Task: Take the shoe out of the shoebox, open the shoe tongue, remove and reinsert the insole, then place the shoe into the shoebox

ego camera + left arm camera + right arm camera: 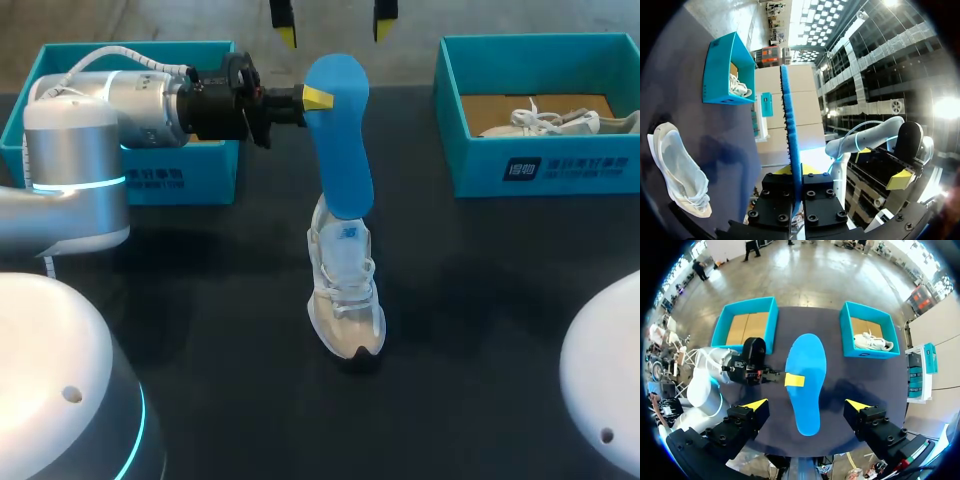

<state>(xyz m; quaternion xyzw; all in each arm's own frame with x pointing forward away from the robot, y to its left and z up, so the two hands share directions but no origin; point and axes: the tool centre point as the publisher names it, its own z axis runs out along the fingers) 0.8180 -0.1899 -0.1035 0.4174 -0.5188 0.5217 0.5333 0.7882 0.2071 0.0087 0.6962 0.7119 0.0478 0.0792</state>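
Insole of blue foam (338, 140) stands up mid-frame, low end at the white mesh shoe (345, 290) on the dark table (480, 300). Left gripper (312, 97) pinches its top from the left. The right gripper (333, 25), top middle, hangs with fingers apart.

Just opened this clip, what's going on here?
The left gripper is shut on a blue foam insole, holding it in the air over the white mesh sneaker, which stands on the black table. The right gripper hangs open above, holding nothing. Another white shoe lies in the right-hand teal shoebox.
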